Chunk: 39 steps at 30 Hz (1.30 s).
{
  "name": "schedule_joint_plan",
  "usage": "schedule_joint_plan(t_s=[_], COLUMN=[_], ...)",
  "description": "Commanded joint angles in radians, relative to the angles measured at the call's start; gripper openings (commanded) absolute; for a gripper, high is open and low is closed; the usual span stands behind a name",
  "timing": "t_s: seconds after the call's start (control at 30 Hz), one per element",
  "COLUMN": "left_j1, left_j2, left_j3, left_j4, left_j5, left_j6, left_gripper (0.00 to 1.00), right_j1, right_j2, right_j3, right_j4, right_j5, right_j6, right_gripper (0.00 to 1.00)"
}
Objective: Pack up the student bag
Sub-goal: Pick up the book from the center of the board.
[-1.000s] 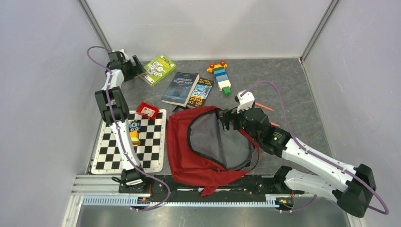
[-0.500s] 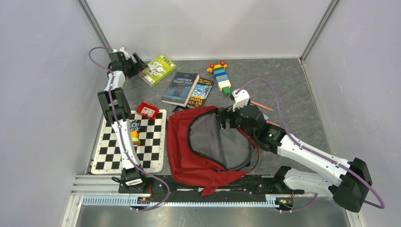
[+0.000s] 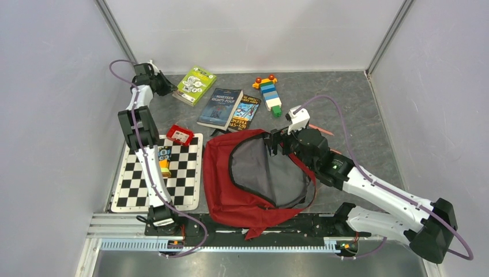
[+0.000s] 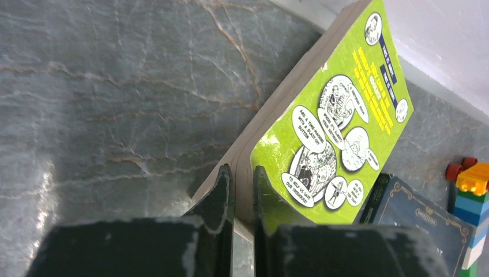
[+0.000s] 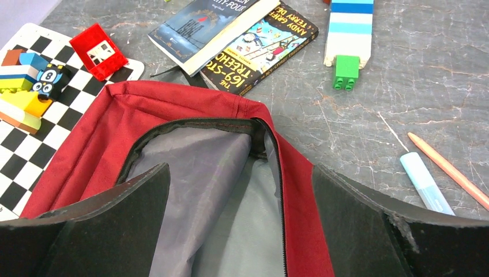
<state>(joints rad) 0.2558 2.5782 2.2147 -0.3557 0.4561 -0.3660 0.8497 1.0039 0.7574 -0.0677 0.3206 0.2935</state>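
Note:
The student bag (image 3: 230, 190), dark red with grey lining, lies unzipped in the middle of the table, its mouth gaping (image 5: 92, 144). My right gripper (image 3: 274, 144) hovers open over the bag's far right rim; in the right wrist view its fingers (image 5: 241, 167) straddle the zipper edge and hold nothing. At the back left corner my left gripper (image 3: 167, 88) is shut on the near corner of a lime-green book (image 3: 196, 85). The left wrist view shows the two fingers (image 4: 242, 170) pinching the green book (image 4: 340, 115) by its page edge and cover.
A dark blue book (image 3: 220, 107) and a colourful paperback (image 3: 245, 112) lie behind the bag. A toy brick tower (image 3: 269, 95) lies further back. A chessboard (image 3: 184, 179) at left carries bricks (image 3: 164, 158) and a small red box (image 3: 180, 135). A pen (image 5: 424, 182) and pencil (image 5: 447, 167) lie right of the bag.
My left gripper went from open to shut on the green book's corner. The right arm shifted only slightly above the bag's rim.

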Motion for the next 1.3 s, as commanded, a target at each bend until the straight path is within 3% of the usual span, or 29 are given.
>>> schedule_joint_plan(t_s=[0.0,0.37,0.67,0.97,1.27], left_j1=[-0.015,-0.017,-0.033,-0.210,-0.533], left_j2=[-0.106,-0.562,-0.941,-1.331,-1.631], left_j3=[-0.129,-0.631,-0.954,-1.268,-1.568], left_j4=[-0.080,0.451,0.669,0.675,0.600], left_j5=[0.026,0.096,0.061,-0.117,-0.451], left_j6=[-0.019,-0.439,-0.653,-0.798,-0.998], left_gripper=[0.02,0.02,0.02,0.02,0.02], right_j1=[-0.003,-0.002,-0.012,-0.013,-0.056], right_j2=[-0.032,-0.101,-0.115,-0.093,-0.056], right_j3=[0.002,-0.037,-0.040,-0.065,-0.197], right_j4=[0.037,0.042,0.045,0.110,0.246], right_j5=[0.034,0.066,0.054,-0.031,-0.179], right_j6=[0.006,0.035,0.160,0.285,0.657], right_gripper=[0.97,0.97,0.98,0.98,0.98])
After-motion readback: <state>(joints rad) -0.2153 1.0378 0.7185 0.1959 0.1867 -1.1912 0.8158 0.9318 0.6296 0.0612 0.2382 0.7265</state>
